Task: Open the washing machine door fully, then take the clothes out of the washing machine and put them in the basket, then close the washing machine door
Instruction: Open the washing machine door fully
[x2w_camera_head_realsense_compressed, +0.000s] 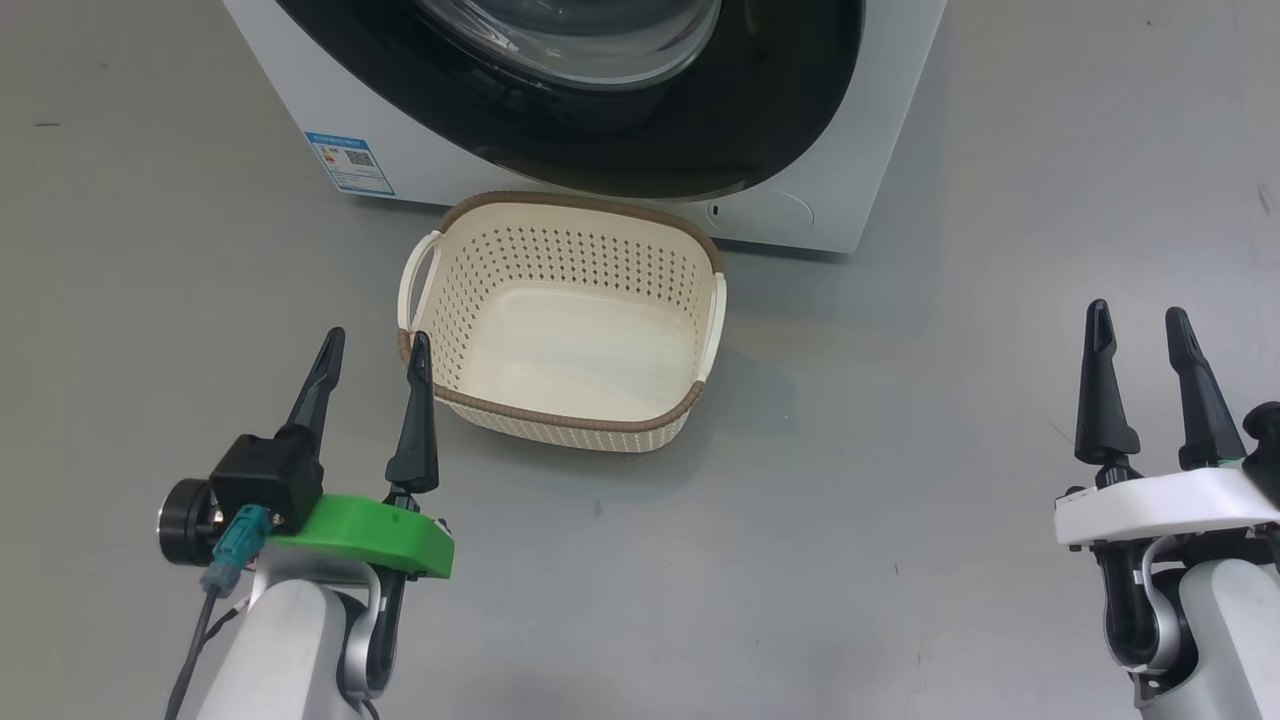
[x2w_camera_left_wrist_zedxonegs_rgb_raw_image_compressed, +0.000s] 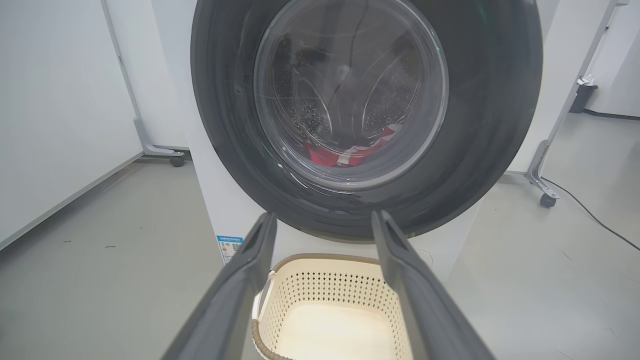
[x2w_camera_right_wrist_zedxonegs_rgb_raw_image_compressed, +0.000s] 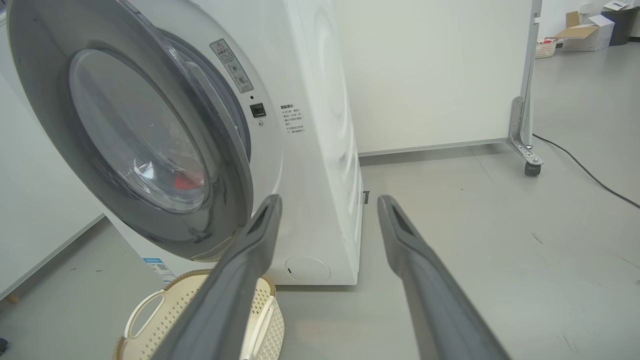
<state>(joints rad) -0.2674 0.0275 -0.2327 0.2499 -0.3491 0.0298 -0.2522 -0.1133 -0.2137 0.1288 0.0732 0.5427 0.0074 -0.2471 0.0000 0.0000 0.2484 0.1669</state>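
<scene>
nearest, at the lower left of the head view: left gripper (x2w_camera_head_realsense_compressed: 378, 338) on a green mount (x2w_camera_head_realsense_compressed: 370, 530), two dark fingers (x2w_camera_head_realsense_compressed: 415, 420) spread apart, released, gripping nothing, the right one crossing the near left corner of the basket (x2w_camera_head_realsense_compressed: 580, 416) in that view. at the lower right, well apart: right gripper (x2w_camera_head_realsense_compressed: 1137, 310) on a white mount (x2w_camera_head_realsense_compressed: 1160, 505), fingers likewise parted, released, above grey floor (x2w_camera_head_realsense_compressed: 900, 520).

next out, on the floor between the left gripper and the machine: the cream basket, upright, brown woven-look rim, perforated walls, two side handles, pale bottom open to the camera.

just behind the basket: the washing machine (x2w_camera_head_realsense_compressed: 425, 160), white, with a small blue label (x2w_camera_head_realsense_compressed: 350, 163) low on its front, toward the left. over the far edge of the basket in the head view: the glossy black rim of the washing machine door (x2w_camera_head_realsense_compressed: 790, 110). from the right wrist view, door ajar, standing a little way off the white front, a gap along its right edge with a warning sticker (x2w_camera_right_wrist_zedxonegs_rgb_raw_image_compressed: 231, 65) and a small dark latch socket (x2w_camera_right_wrist_zedxonegs_rgb_raw_image_compressed: 257, 110) exposed behind it.

farther in, through the clear glass bowl (x2w_camera_left_wrist_zedxonegs_rgb_raw_image_compressed: 350, 75) in the left wrist view: dimpled steel drum (x2w_camera_left_wrist_zedxonegs_rgb_raw_image_compressed: 310, 117), and low inside it the clothes (x2w_camera_left_wrist_zedxonegs_rgb_raw_image_compressed: 325, 154), red with a white band.

farthest, beyond the machine: white partition panels (x2w_camera_right_wrist_zedxonegs_rgb_raw_image_compressed: 425, 75) on castered feet (x2w_camera_right_wrist_zedxonegs_rgb_raw_image_compressed: 525, 150) and a dark cable (x2w_camera_right_wrist_zedxonegs_rgb_raw_image_compressed: 585, 171) along the floor.
</scene>
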